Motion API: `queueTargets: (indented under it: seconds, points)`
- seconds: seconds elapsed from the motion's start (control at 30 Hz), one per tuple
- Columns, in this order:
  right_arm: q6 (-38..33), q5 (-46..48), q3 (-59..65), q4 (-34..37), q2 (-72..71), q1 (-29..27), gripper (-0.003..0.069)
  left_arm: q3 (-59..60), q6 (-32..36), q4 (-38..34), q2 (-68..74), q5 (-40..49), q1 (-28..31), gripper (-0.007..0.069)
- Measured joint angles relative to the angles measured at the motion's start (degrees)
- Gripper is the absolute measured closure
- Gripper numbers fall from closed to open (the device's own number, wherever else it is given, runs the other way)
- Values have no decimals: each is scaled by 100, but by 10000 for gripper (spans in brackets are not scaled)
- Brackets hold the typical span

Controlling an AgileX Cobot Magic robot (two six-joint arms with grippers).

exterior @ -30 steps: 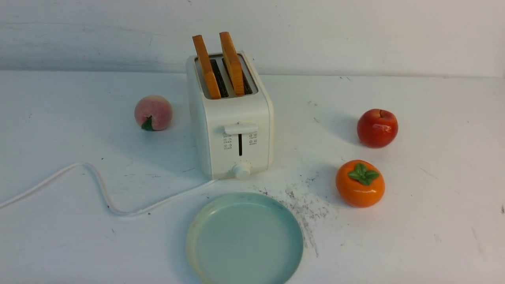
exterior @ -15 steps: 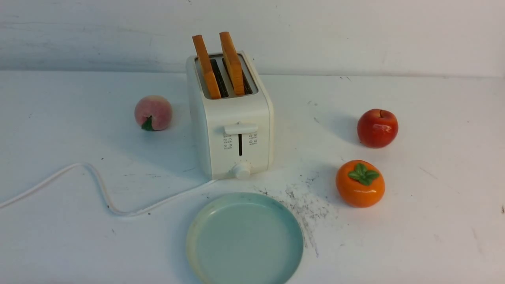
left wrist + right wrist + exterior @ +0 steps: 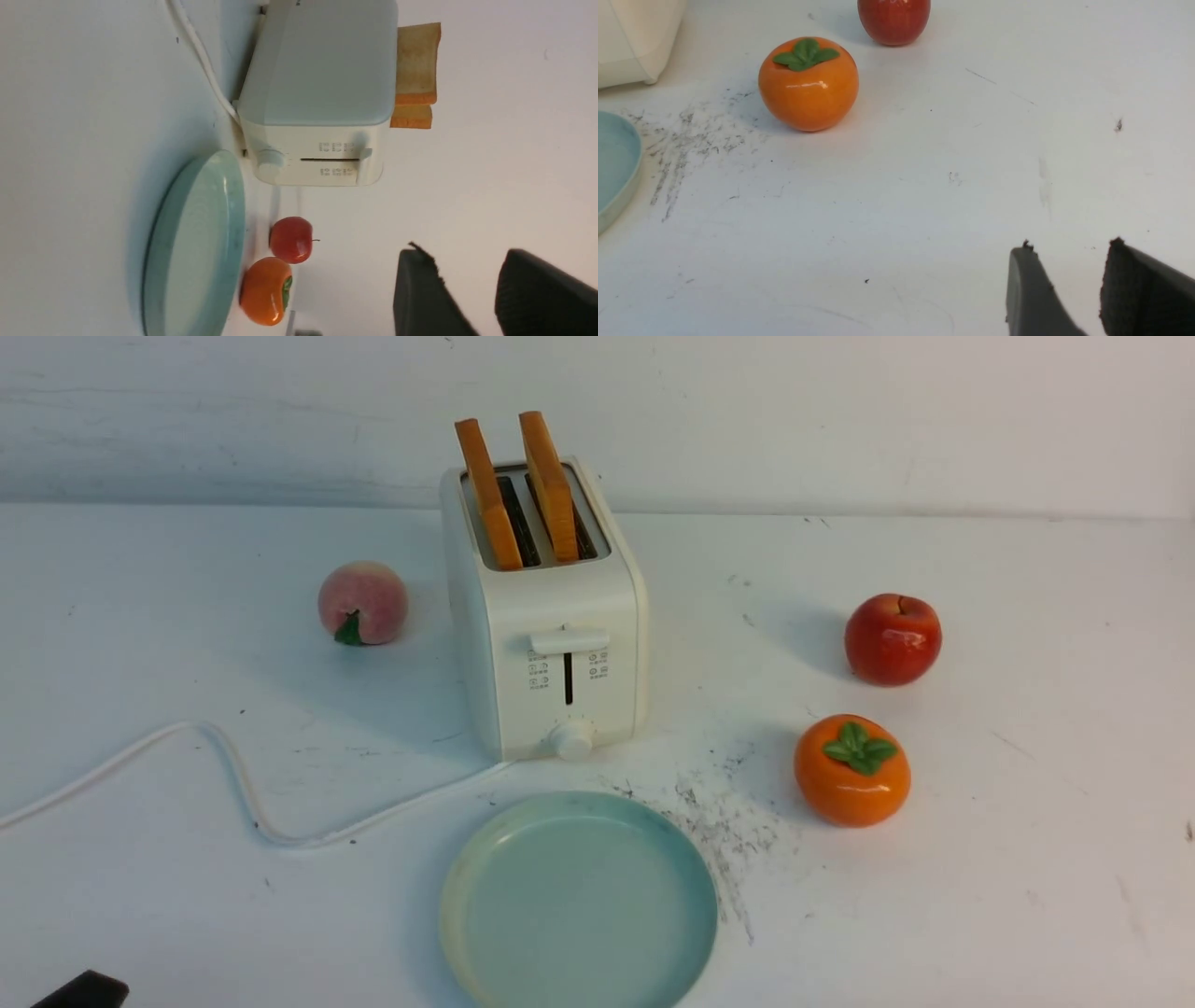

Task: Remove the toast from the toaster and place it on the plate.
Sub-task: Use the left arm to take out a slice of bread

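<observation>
My left pincer hangs released over the table, jaws apart and gripping nothing. Well apart from it, ahead and off to its right, stands the toaster, with two slices of toast upright in its slots. The plate lies nearer the pincer, just before the toaster's knob face. My right pincer is also released and grips nothing. A persimmon sits ahead of it, and an apple lies beyond that.
</observation>
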Motion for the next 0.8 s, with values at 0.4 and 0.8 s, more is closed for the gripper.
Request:
queueTargets:
  seconds: [0.4,0.8]
  points:
    - [0,0,0,0,0,0,419,0,137,-1759,0,-255,0,403]
    - [677,-346,55,1285,0,0,419,-1454,2305,-1924,254,1195,0,638]
